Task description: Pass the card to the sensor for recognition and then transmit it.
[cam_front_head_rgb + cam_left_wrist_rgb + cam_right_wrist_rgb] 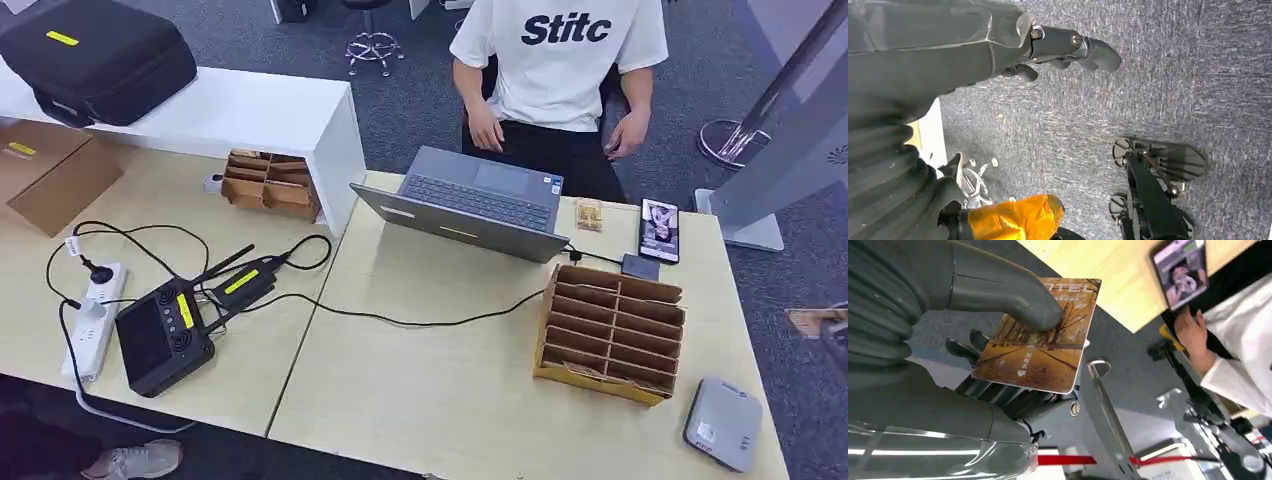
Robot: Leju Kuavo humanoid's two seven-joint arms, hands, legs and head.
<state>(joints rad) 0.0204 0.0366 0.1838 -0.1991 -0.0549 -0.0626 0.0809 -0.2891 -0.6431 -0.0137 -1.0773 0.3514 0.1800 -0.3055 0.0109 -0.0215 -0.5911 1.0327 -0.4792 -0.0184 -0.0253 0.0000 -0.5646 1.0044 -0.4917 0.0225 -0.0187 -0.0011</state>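
My right hand (973, 405) holds a card (1040, 347) printed with autumn trees, the thumb (1008, 295) pressing on its face. In the head view the card (815, 322) and right hand (836, 345) show at the right edge, beyond the table's side. The grey sensor (722, 424) lies flat on the table's near right corner, to the left of and nearer than the card. My left hand (998, 45) hangs over grey carpet, fingers (1088, 47) extended, holding nothing.
A cardboard card organizer (610, 330) stands beside the sensor. Behind it are a laptop (470, 205), a phone (659, 229) and a seated person (555, 70). A black controller (165, 335), cables and a power strip (95, 320) lie on the left.
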